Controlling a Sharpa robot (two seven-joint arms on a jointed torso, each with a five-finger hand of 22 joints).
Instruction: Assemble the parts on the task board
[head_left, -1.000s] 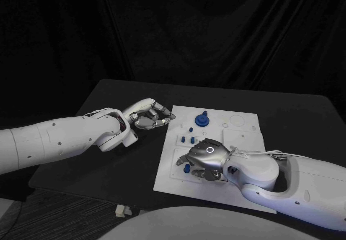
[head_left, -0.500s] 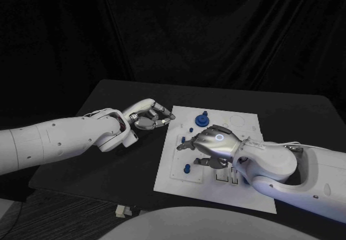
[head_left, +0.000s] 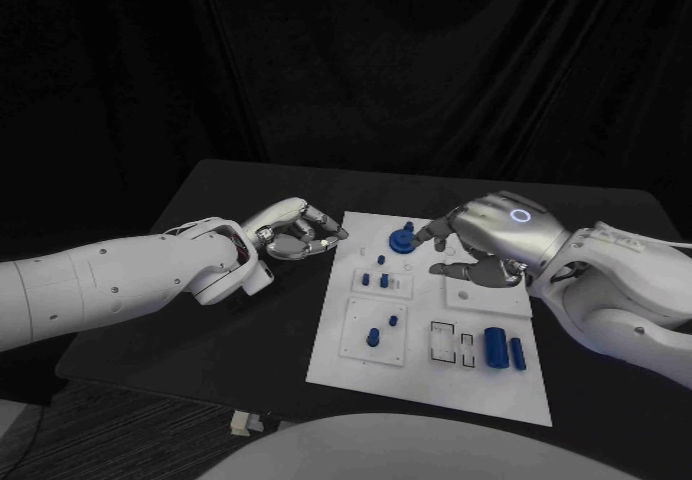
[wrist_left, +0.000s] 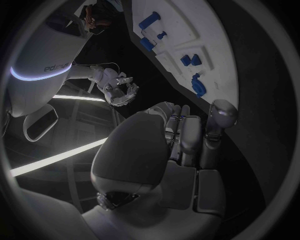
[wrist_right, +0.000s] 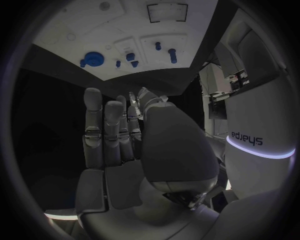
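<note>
The white task board (head_left: 433, 385) lies in the middle of the table. A round blue part (head_left: 402, 240) stands near its far edge, with small blue pieces (head_left: 379, 279) just in front of it. Two blue pegs (head_left: 374, 337) stand in a square plate at the front left, and two blue blocks (head_left: 503, 346) lie at the front right. My right hand (head_left: 486, 240) hovers over the board's far right, fingers spread and holding nothing; its fingertips are well above the round part. My left hand (head_left: 296, 229) hovers beside the board's far left corner, fingers curled in on nothing.
The black table (head_left: 216, 320) has bare room left of the board and beyond it. In the left wrist view the board (wrist_left: 187, 30) with its blue parts (wrist_left: 199, 85) lies beyond my left hand (wrist_left: 181, 145). The right wrist view looks past my right hand (wrist_right: 119, 135) to the board (wrist_right: 125, 25).
My right hand has risen from the board's front left and swung to its far right. This uncovered the pegs and blocks at the front. The left hand has stayed put.
</note>
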